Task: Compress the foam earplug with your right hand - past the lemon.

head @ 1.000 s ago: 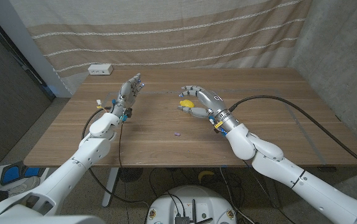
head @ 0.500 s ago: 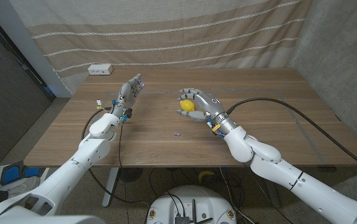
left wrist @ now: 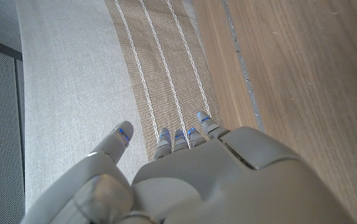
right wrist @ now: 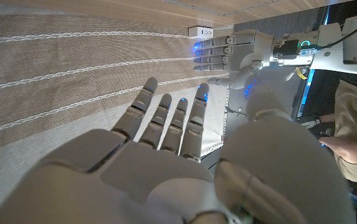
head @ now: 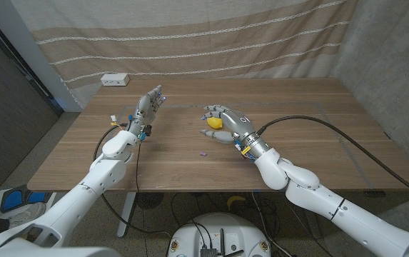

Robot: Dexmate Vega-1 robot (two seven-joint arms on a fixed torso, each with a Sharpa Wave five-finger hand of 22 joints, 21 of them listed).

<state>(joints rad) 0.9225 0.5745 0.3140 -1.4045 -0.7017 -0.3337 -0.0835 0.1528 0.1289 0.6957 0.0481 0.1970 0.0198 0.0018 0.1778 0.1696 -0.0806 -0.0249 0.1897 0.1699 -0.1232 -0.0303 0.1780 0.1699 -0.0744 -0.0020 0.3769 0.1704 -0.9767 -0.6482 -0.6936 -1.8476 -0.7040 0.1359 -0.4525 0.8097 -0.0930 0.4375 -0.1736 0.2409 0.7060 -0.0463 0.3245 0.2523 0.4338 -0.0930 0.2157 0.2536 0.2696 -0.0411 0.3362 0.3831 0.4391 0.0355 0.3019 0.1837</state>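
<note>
Item one, foam earplug: a small purple speck I see lying bare on the wooden table in the head view, on the near side of my right hand and a little toward the robot's left of it, apart from the fingers, nothing touching it.

Item two, lemon: yellow, sitting on the table right at the right hand, tucked under its curved fingers. I cannot tell whether they touch it.

Item three, right hand: fingers apart and arched over the lemon in the head view; its wrist view shows the fingers extended side by side, with nothing between them.

Item four, left hand: raised over the table's left portion, fingers straight and close together, holding nothing. Its wrist view shows the fingertips against the striped curtain and the table edge.

Item five, white power strip: at the far left corner of the table. The right wrist view alone adds the left hand seen head-on and a person's sleeve at the edge.
</note>
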